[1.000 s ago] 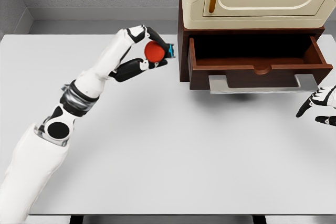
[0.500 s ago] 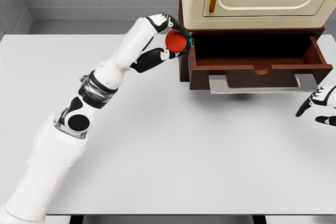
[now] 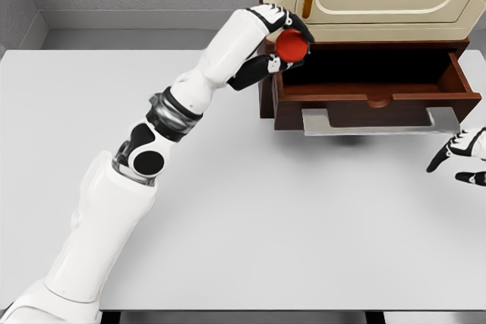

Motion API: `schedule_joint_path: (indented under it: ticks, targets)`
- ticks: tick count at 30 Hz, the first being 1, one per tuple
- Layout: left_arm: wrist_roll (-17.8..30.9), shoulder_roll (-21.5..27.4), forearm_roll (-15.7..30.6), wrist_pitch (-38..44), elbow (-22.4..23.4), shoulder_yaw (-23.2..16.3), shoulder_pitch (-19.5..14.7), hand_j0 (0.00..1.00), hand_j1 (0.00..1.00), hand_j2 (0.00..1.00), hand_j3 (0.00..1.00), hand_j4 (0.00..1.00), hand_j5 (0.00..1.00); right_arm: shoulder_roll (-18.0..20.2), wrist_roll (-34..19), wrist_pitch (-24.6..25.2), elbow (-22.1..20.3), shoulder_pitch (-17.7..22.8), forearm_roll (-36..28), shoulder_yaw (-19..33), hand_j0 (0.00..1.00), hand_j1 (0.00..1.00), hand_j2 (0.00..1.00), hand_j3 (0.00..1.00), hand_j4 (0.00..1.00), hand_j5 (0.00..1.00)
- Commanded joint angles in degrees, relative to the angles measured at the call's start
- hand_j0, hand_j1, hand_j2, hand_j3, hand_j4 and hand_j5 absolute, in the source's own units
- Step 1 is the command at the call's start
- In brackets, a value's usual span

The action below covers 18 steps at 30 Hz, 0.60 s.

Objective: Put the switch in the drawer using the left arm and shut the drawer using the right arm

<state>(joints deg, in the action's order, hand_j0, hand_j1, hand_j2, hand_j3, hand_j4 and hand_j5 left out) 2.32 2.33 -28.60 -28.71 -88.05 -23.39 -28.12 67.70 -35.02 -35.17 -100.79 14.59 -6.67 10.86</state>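
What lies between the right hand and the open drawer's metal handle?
In the head view, only bare white table lies between the right hand and the drawer's metal handle.

The scene is evenly and brightly lit by diffuse light, with no glare on the white table [image 3: 250, 248]. A soft dark shadow is cast just beneath the open drawer [image 3: 372, 100], whose interior is left deep in shade. Everything is rendered sharp, without blur or edge distortion.
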Motion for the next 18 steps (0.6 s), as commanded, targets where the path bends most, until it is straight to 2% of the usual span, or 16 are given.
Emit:
schedule_joint_path:
  ticks: [1, 3, 5, 11, 14, 18]
  targets:
    - [-0.04, -1.71, -1.9, 0.06, 1.39, -0.25, -0.09, 0.38, 0.38, 0.38, 0.38, 0.38, 0.38, 0.06, 0.02, 0.17, -0.02, 0.09, -0.36, -0.31, 0.61, 0.61, 0.61, 0.61, 0.61, 0.61]
    - [-0.04, -1.97, -2.16, 0.05, 1.92, -0.6, -0.62, 0.38, 0.38, 0.38, 0.38, 0.38, 0.38, 0.24, 0.02, 0.17, -0.02, 0.44, -0.28, -0.4, 0.61, 0.61, 0.61, 0.61, 0.61, 0.61]
    - [-0.04, -2.33, -5.06, 0.05, 2.62, -0.69, -1.23, 0.38, 0.38, 0.38, 0.38, 0.38, 0.38, 0.24, 0.02, 0.17, -0.02, 0.62, -0.01, -0.75, 0.61, 0.61, 0.61, 0.61, 0.61, 0.61]
    - [-0.04, -2.33, -8.84, 0.14, 3.5, -0.78, -2.11, 0.38, 0.38, 0.38, 0.38, 0.38, 0.38, 0.15, 0.02, 0.17, 0.07, 0.7, -0.01, -2.42, 0.61, 0.61, 0.61, 0.61, 0.61, 0.61]
    - [-0.04, -2.33, -9.28, -0.03, 7.45, -0.95, -4.22, 0.38, 0.38, 0.38, 0.38, 0.38, 0.38, 0.06, 0.02, 0.17, -0.02, 0.79, -0.01, -2.42, 0.61, 0.61, 0.61, 0.61, 0.61, 0.61]
    - [-0.04, -2.33, -9.37, -0.03, 9.83, -2.09, -5.71, 0.39, 0.39, 0.39, 0.39, 0.39, 0.39, -0.03, 0.02, 0.17, 0.07, 1.05, -0.01, -2.78, 0.61, 0.61, 0.61, 0.61, 0.61, 0.61]
